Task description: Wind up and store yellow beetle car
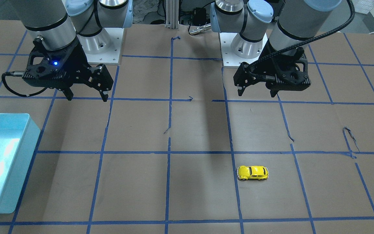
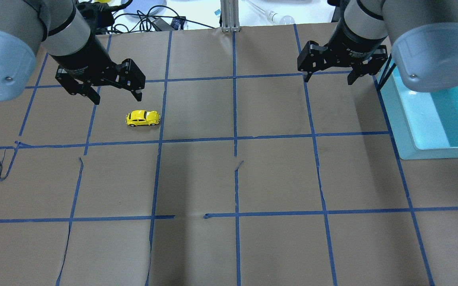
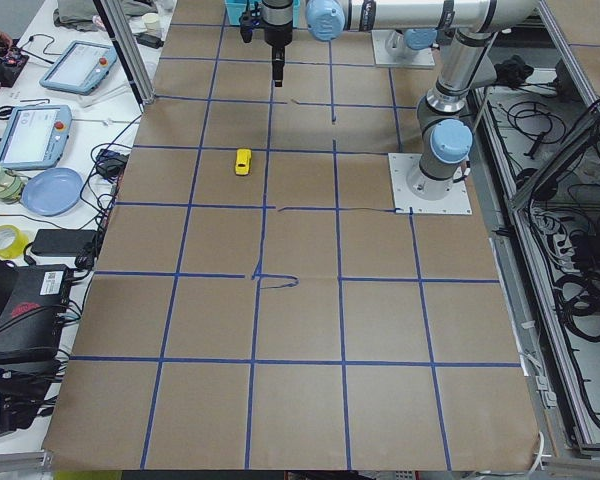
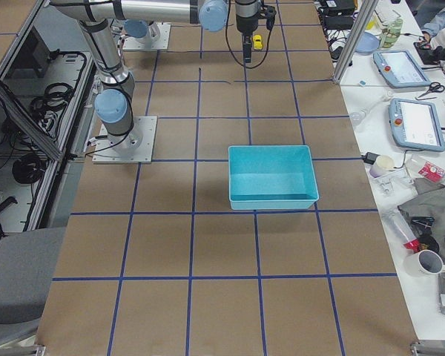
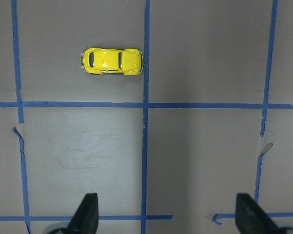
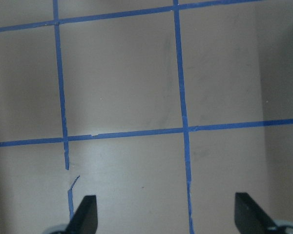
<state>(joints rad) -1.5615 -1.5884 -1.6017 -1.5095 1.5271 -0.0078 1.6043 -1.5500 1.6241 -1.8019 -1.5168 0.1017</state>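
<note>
well, facing the robot: left end effector (image 1: 256,94) and right end effector (image 1: 87,97) hang spread wide, empty, above the brown paper-covered desk (image 1: 200,130). the glossy, rounded yellow beetle car (image 1: 253,173) sits on its wheels, well apart from both. overhead — a smooth turquoise bin (image 2: 431,149) lies near the right end effector. left wrist — the yellow beetle car sits ahead of the parted fingers (image 5: 88,209).

You're in a robotics lab: table (image 2: 276,174) papered brown with a blue tape grid (image 2: 235,119), arm base plate (image 3: 450,203) bolted down, teach pendants (image 3: 27,135) on the side bench, cables (image 3: 580,290) bundled alongside.
</note>
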